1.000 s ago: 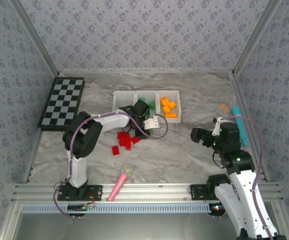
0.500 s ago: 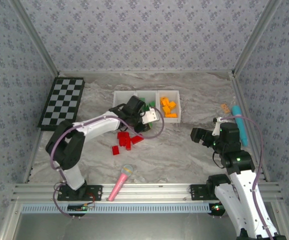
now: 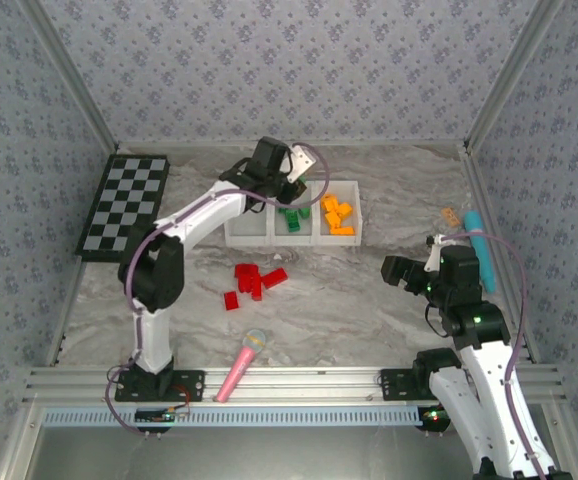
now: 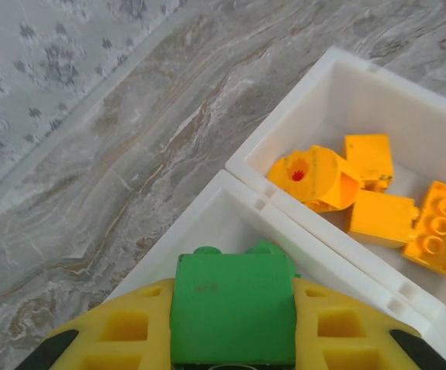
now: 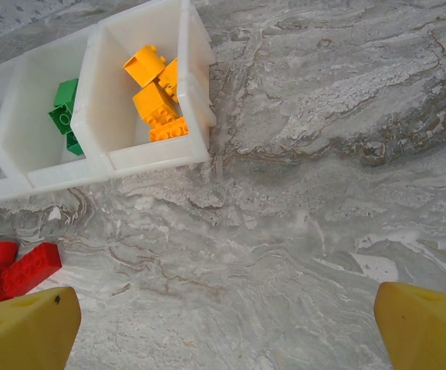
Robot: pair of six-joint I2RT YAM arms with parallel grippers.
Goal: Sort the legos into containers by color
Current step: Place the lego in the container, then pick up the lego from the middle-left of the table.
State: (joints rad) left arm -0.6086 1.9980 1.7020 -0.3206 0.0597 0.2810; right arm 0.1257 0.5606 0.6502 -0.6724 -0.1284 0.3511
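My left gripper [image 3: 280, 188] hangs over the far edge of the containers [image 3: 271, 238], three joined white bins. It is shut on a green lego [image 4: 232, 307], clamped between its yellow fingers [image 4: 123, 331] above the middle bin's far corner [image 4: 223, 202]. That middle bin holds green legos [image 3: 291, 219] [image 5: 64, 112]. Orange legos [image 3: 336, 215] [image 4: 366, 196] [image 5: 158, 94] lie in the right bin. Several red legos [image 3: 254, 280] [image 5: 16, 266] lie loose on the table in front of the bins. My right gripper [image 3: 397, 270] is open and holds nothing, well above bare table to the right.
A black-and-white checkerboard [image 3: 124, 205] lies at the left. A pink microphone toy [image 3: 241, 365] rests near the front rail. A teal stick [image 3: 480, 248] and a small tan piece [image 3: 451, 215] sit by the right wall.
The left arm has stretched from beside the red pile toward the back, carrying the green lego up over the bins. The right arm has not moved.
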